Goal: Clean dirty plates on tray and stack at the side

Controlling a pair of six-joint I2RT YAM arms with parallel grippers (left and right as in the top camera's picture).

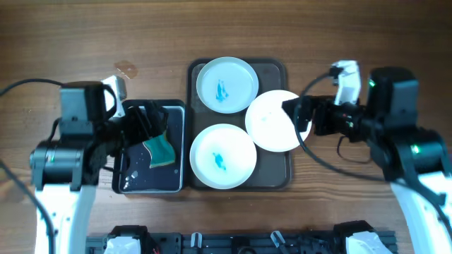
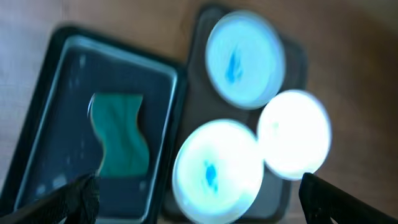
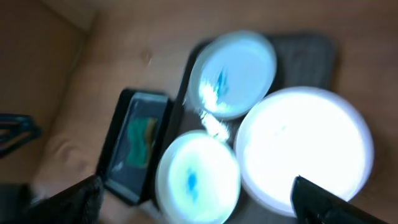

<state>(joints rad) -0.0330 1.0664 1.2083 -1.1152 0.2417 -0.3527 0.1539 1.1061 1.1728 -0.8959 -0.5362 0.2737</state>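
Left jaws: spread wide over the basin (image 1: 175,127), just up and left of the sponge (image 1: 161,149); nothing is held.
Right jaws: also spread, at the right edge of the right plate (image 1: 272,123); I cannot tell whether they touch it.
Plates: all three are on the tray (image 1: 277,178), centre of frame. The top plate (image 1: 226,85) and bottom plate (image 1: 222,156) carry blue smears. The right plate looks almost clean and overhangs the tray's right rim.
Step, as I judge it: pick up the sponge and steady a smeared plate.
Doing it well: bring the left jaws down square over the sponge's narrow waist, close firmly, and lift clear of the basin wall before crossing. The right jaws should pinch a rim rather than press the face, so the plate cannot skate.
Risk: the plates crowd each other, so a shove would likely shift all three.
Worktop (image 1: 70,42): there is no stack beside the tray, at the lower right of the frame.
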